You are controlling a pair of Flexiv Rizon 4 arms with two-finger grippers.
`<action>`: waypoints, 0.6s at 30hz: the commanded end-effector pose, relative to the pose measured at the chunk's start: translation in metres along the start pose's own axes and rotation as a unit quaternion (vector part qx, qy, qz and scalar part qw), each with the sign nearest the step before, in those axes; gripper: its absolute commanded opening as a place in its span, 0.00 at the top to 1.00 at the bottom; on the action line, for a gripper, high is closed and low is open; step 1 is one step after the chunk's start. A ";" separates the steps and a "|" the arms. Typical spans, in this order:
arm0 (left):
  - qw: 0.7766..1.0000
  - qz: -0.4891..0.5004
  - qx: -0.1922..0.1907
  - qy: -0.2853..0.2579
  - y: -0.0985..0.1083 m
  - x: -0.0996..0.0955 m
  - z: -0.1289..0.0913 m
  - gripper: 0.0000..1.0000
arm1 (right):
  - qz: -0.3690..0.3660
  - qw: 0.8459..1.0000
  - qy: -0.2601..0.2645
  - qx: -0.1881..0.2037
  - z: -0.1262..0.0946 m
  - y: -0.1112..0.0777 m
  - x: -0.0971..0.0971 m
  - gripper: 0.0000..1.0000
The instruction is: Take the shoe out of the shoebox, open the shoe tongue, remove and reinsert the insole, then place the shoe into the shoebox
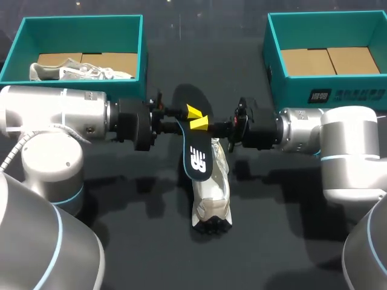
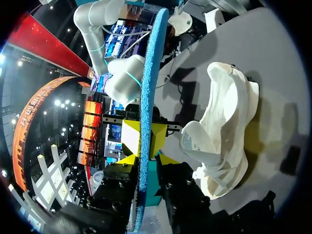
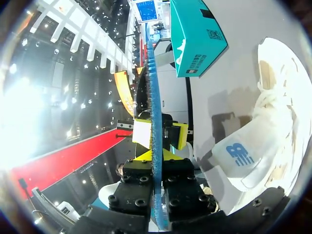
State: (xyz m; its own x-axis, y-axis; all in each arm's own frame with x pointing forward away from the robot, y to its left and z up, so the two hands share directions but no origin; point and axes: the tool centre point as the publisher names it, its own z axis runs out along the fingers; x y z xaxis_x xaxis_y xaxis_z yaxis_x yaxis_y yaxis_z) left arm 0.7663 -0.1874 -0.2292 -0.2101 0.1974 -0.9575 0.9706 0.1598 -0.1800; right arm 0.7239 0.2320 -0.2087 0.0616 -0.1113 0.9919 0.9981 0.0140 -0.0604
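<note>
The shoe, a pale grey-white fabric trainer (image 1: 213, 192), lies on the dark matte table (image 1: 121, 199) directly below both pincers and apart from them. In the wrist views its soft upper gapes open with the tongue folded outward (image 2: 224, 122) (image 3: 273, 126).

Its insole, a long flat foam piece (image 1: 193, 145), is out of the shoe and held in the air above it. It is black with a white mark on the face seen from the head view, and fuzzy blue along the edge seen from the wrists (image 2: 148, 73) (image 3: 152, 97).

The left pincer (image 1: 192, 112) (image 2: 144, 157) is clenched on the insole from one side, and the right pincer (image 1: 199, 123) (image 3: 156, 157) grips the same insole from the other, yellow tips almost meeting.

Behind the left arm, a teal cardboard shoebox (image 1: 84, 21) holds a second pale trainer (image 1: 78, 71). A matching teal box (image 1: 272, 60) behind the right arm shows its brown cardboard floor.
</note>
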 end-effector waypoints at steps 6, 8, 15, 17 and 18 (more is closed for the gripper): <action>1.000 0.000 -0.003 -0.002 -0.001 0.002 0.003 1.00 | 0.003 1.000 0.003 0.002 -0.002 0.001 -0.001 0.98; 1.000 0.001 -0.007 -0.003 -0.002 0.002 0.002 1.00 | 0.004 1.000 0.004 -0.001 -0.006 0.001 -0.002 0.36; 1.000 0.005 -0.015 -0.005 -0.003 0.002 -0.013 1.00 | -0.004 1.000 0.005 -0.014 -0.042 -0.005 -0.003 0.00; 1.000 0.006 -0.016 -0.006 -0.005 0.002 -0.017 1.00 | -0.014 1.000 0.001 -0.003 -0.053 -0.005 -0.001 0.00; 1.000 0.006 -0.016 -0.007 -0.006 0.001 -0.019 1.00 | -0.023 1.000 -0.013 0.009 -0.058 -0.005 -0.001 0.00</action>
State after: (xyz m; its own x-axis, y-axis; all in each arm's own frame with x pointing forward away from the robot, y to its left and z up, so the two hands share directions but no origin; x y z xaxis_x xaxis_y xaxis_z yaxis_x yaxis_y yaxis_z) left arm 0.7664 -0.1789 -0.2282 -0.1987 0.1880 -0.9619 0.9689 0.1855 -0.1639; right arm 0.7229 0.2004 -0.2207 0.0275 -0.1186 0.9926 0.9996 -0.0035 -0.0281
